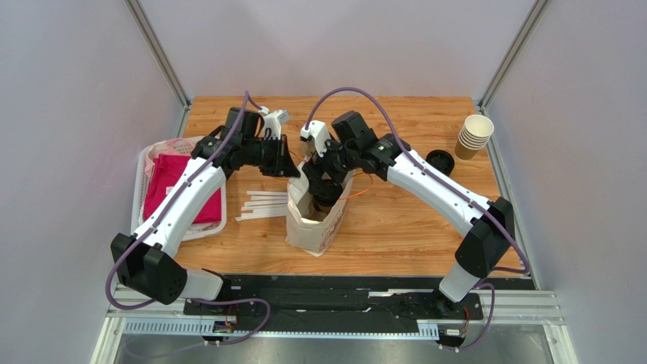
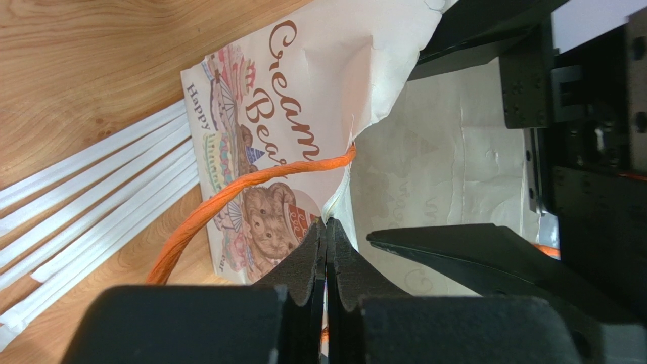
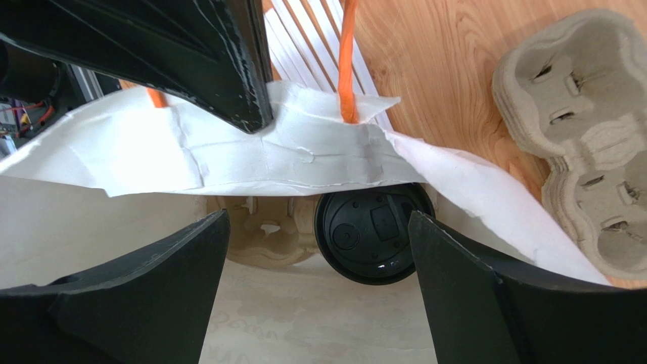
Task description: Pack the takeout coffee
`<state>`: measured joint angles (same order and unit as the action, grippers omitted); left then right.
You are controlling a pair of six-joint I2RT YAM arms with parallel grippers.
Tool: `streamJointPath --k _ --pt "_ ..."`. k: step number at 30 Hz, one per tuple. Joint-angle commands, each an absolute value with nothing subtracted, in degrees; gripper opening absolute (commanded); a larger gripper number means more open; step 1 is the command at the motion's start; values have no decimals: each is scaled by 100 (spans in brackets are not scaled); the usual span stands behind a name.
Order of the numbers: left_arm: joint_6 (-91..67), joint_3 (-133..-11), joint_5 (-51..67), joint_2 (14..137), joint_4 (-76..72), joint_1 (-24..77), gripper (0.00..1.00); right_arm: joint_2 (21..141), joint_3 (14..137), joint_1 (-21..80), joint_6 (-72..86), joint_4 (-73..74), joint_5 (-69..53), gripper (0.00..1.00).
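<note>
Clamped shut on the paper bag's (image 1: 311, 227) rim with the left gripper (image 2: 326, 224), at 11 o'clock of its mouth, 2 fingers pressed flat together. Spread wide in that mouth with the right gripper (image 3: 317, 221), holding nothing. Down inside the bag between those fingers, black lid up: the takeout coffee (image 3: 374, 235), at 3 o'clock of a pulp tray (image 3: 262, 227).

Of the takeout coffee (image 3: 372, 235) mostly the lid shows — cup body partly hidden beneath (deep in the paper bag (image 3: 304, 152)).

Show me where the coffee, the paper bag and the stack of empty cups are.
coffee (image 3: 373, 236), right wrist view, centre of its black lid.
bag (image 1: 308, 230), top view, its front wall.
cup stack (image 1: 474, 137), top view, side of the stack.
</note>
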<state>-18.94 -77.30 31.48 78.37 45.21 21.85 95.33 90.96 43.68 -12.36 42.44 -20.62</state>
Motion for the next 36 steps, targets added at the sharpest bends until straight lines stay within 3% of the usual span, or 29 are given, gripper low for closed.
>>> streamJointPath --k 1,3,5,10,33,36 --pt "-1740 -7717 3173 7664 4667 2232 0 9158 9404 4342 -1072 3999 -2188 93" --pt "-1766 -7752 3173 7647 4658 2232 2 9088 9430 4342 -1046 3999 -2197 93" --pt "-1784 -7787 3182 7620 4641 2232 13 9044 9466 4342 -1028 3999 -2180 93" --pt "-1863 -7813 3111 7532 4614 2232 24 8974 9518 4342 -1020 4025 -2057 93" --pt "-1609 -8358 2312 7392 4948 2496 60 8877 9598 4342 -967 3981 -1749 94" --pt "-1547 -8402 2294 7392 4948 2505 62 8868 9589 4333 -967 3964 -1731 94"
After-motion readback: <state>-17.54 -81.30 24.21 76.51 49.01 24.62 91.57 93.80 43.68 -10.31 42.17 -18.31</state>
